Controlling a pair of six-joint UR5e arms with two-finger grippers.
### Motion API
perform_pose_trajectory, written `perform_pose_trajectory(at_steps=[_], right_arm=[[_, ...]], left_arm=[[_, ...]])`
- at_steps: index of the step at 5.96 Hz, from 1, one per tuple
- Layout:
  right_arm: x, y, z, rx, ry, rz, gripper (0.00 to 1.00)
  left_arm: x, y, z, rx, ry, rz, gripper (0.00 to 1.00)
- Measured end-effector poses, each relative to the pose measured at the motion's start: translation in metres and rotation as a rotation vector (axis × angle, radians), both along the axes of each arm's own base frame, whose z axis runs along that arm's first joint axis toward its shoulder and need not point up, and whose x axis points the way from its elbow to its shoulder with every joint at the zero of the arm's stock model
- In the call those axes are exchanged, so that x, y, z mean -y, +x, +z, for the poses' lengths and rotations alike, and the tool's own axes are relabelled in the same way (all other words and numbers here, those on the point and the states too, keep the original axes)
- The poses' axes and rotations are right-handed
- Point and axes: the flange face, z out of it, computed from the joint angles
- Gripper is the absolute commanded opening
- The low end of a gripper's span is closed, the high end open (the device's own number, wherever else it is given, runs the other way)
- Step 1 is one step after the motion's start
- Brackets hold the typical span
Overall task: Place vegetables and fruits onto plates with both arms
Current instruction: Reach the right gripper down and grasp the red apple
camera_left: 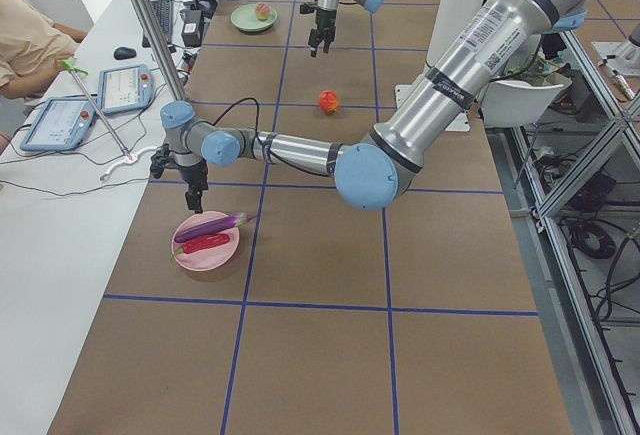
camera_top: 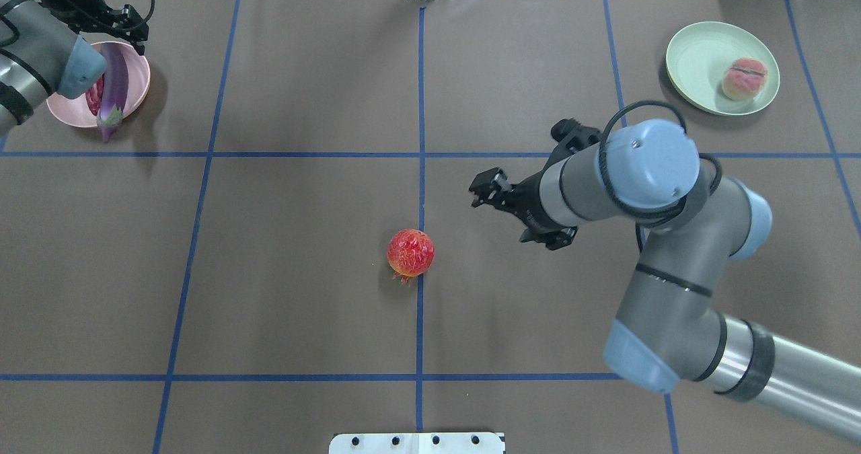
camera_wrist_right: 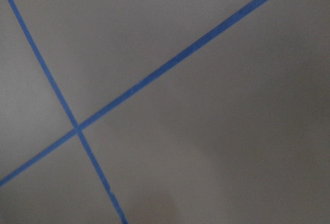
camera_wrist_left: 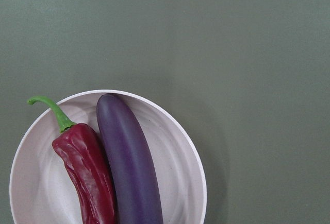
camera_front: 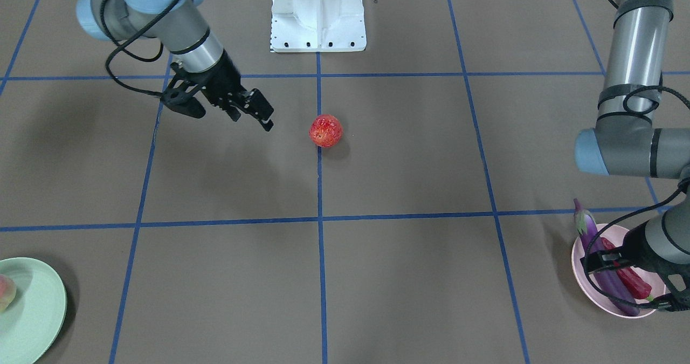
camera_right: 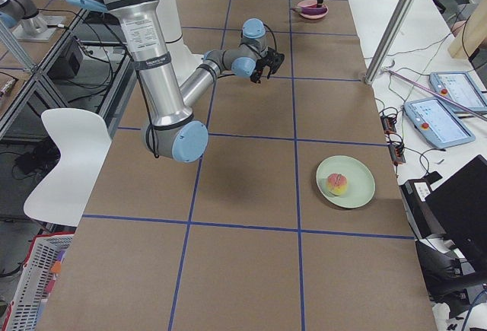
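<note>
Pomegranate (camera_top: pixel 410 253) sat alone mid-table, right on a blue tape (camera_top: pixel 269 154) line and on no plate. The other three were plated. Eggplant (camera_wrist_left: pixel 129 162) and chili (camera_wrist_left: pixel 85 170) lay side by side, touching, on the pink plate (camera_wrist_left: pixel 178 183) at the far corner on the robot's left, w/ the eggplant's stem end poking out over the rim. Peach (camera_top: pixel 744 78) was on the green plate (camera_top: pixel 699 57) at the far corner on the robot's right.

Right claw (camera_front: pixel 252 117) hung tilted above the table (camera_top: pixel 303 272) near the pomegranate but apart from it, jaws spread, nothing in them. Left claw (camera_left: pixel 191 200) pointed straight down over the pink plate. Couldn't tell how wide it was; its own cam only showed the plate and veg below.

The table was matte brown, cut into big squares by the tape, w/ the white base block (camera_front: pixel 318 16) at the robot's edge. Beyond that, a person (camera_left: pixel 25 40) sat at a white desk (camera_left: pixel 60 215) w/ two tablets (camera_left: pixel 52 120), a metal post (camera_left: pixel 150 25) stood at the table's edge, and a white chair (camera_right: pixel 65 156) was on the robot's side.
</note>
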Motion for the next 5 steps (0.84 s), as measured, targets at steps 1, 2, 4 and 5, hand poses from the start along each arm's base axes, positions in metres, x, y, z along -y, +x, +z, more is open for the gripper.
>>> perform_pose_trajectory(at_steps=[1,2,4,5], right_arm=[[-0.032,-0.033,-0.015,-0.007,0.050,0.005,1.00],[-0.057,-0.056,-0.024,-0.014,0.102,0.038,1.00],[-0.074,-0.085,-0.040,-0.016,0.155,0.088,1.00],[-0.072,-0.099,-0.041,-0.030,0.164,0.100,1.00]], left_arm=[[-0.001,0.000,0.000,-0.002,0.001,0.000,1.00],[-0.001,0.000,-0.001,-0.003,0.003,0.000,1.00],[-0.002,0.000,0.000,-0.002,0.003,0.000,1.00],[-0.002,0.001,0.000,-0.002,0.002,0.001,1.00]])
